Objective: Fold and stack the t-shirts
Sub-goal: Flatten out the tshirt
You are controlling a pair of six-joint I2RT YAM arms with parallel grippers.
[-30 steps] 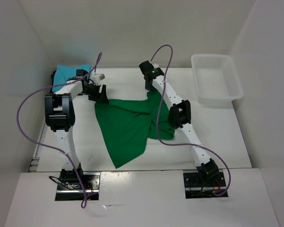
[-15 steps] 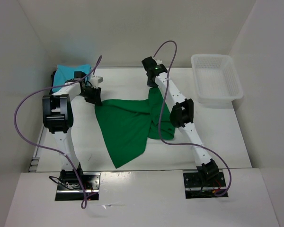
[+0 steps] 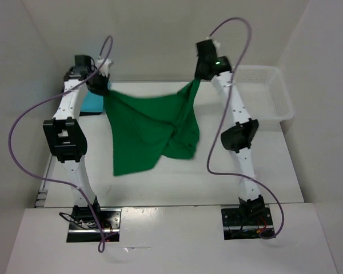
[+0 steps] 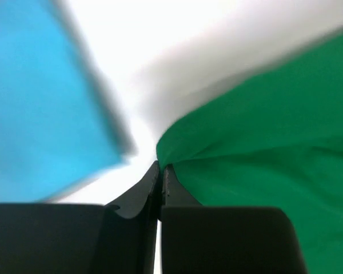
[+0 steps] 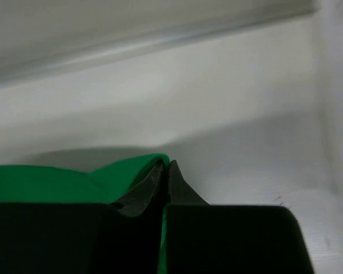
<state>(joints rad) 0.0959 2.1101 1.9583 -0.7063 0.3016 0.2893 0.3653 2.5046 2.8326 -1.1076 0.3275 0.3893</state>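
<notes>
A bright green t-shirt (image 3: 151,128) hangs in the air between both arms, its lower folds drooping toward the table. My left gripper (image 3: 103,88) is shut on its left upper corner; in the left wrist view the jaws (image 4: 160,171) pinch the green cloth (image 4: 263,148). My right gripper (image 3: 197,80) is shut on the right upper corner, with the green cloth (image 5: 74,180) wrapped over the closed fingertips (image 5: 166,168). A turquoise blue t-shirt (image 3: 91,104) lies at the back left, mostly hidden by the left arm, and it appears blurred as turquoise cloth (image 4: 40,97) in the left wrist view. The black t-shirt shows as a dark edge beneath it.
A white mesh basket (image 3: 268,94) stands at the back right of the white table (image 3: 246,182). White walls close in the back and both sides. Purple cables loop off both arms.
The left gripper closed on the shirt's left corner. Both arms then rose and spread apart, lifting the green shirt off the table so it hangs stretched between them.
</notes>
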